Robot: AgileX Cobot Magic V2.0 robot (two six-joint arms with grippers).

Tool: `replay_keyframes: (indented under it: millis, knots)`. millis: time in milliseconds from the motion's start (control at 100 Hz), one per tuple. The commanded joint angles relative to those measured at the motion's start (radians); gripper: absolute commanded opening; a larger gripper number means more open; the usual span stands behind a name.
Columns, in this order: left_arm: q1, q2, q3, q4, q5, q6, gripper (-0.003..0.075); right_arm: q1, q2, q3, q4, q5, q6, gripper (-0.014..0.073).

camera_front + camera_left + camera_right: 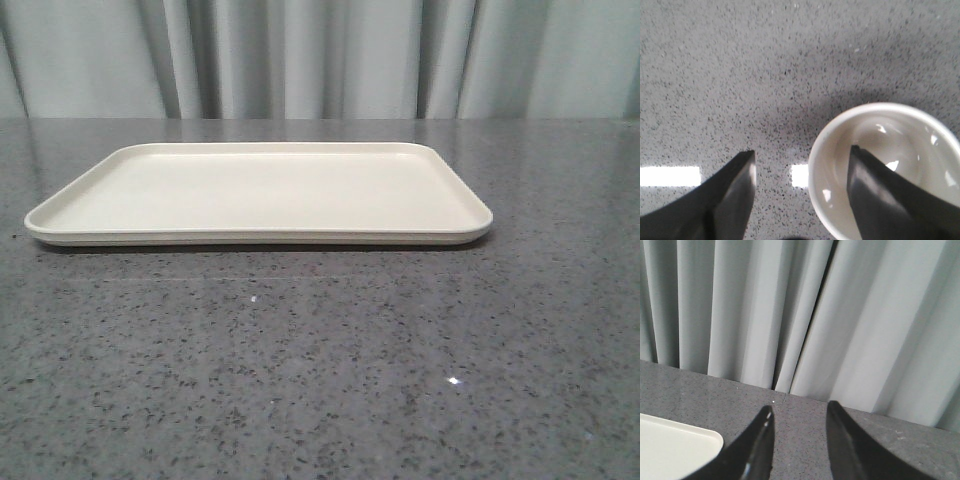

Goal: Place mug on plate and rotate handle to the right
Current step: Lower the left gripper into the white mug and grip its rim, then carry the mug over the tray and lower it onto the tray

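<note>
The left gripper (802, 165) points straight down with its two dark fingers spread wide, one finger (880, 200) reaching inside the mug (840, 150) and the other standing outside its wall. The right gripper (799, 420) is raised and aimed roughly level, its fingers parted with a clear gap and gripping nothing. Neither arm shows in the front view.
</note>
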Motion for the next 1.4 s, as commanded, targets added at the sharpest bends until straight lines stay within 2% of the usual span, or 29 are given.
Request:
replay_keyframes:
  millis: [0,570,960,1030,1100,1270,1390]
  knots:
    - [0.004,-0.011,-0.004,0.020,0.000,0.001,0.0407,0.000,0.010,-0.022,-0.001,-0.071,-0.007,0.0279]
    - [0.004,-0.011,0.110,-0.004,0.000,0.001,0.0407,0.000,0.010,-0.022,-0.001,-0.071,-0.007,0.0279]
    - [0.004,-0.011,0.117,-0.004,-0.023,-0.001,0.0395,0.000,0.010,-0.022,-0.001,-0.069,-0.007,0.0279]
    - [0.004,-0.009,0.117,-0.004,-0.031,-0.001,0.0348,0.000,0.010,-0.022,-0.001,-0.065,-0.007,0.0279]
    - [0.004,0.001,0.117,-0.004,-0.031,-0.001,0.0265,0.000,0.010,-0.022,-0.001,-0.059,-0.006,0.0279]
    - [0.004,0.048,0.117,-0.003,-0.065,-0.001,-0.0022,0.000,0.010,-0.022,-0.001,-0.053,-0.006,0.0279]
    - [0.004,0.064,0.117,-0.005,-0.078,0.002,-0.0017,0.000,0.010,-0.022,-0.001,-0.047,-0.006,0.0279]
